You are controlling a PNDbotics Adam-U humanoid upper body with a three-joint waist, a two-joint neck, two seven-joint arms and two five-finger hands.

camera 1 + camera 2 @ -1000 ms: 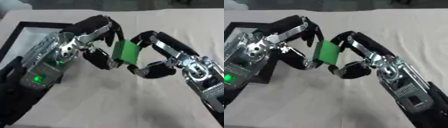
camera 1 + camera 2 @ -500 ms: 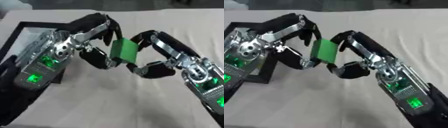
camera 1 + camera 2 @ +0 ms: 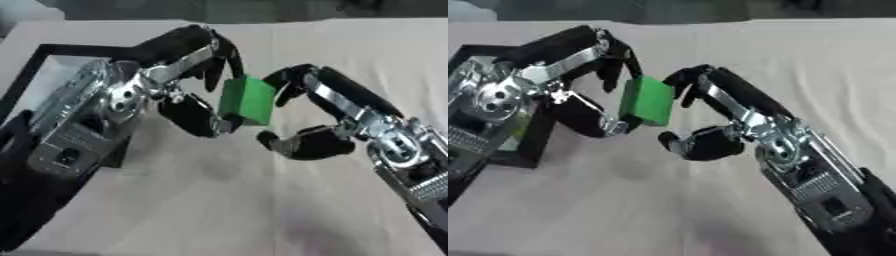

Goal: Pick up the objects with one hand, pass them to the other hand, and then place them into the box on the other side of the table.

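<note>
1. A green block (image 3: 248,100) hangs above the table (image 3: 219,200), held up between the two hands near the middle of the view.
2. The left hand (image 3: 162,85) comes in from the left; its upper fingers (image 3: 219,55) curl over the block's top left edge and its thumb presses the block's lower left corner.
3. The right hand (image 3: 341,120) reaches in from the right; its fingers arch to the block's upper right edge, while its thumb sits just below and right of the block, apart from it.
4. A black-rimmed box (image 3: 52,50) lies at the left, partly hidden behind the left arm.
5. The table is covered in a pale beige cloth.
</note>
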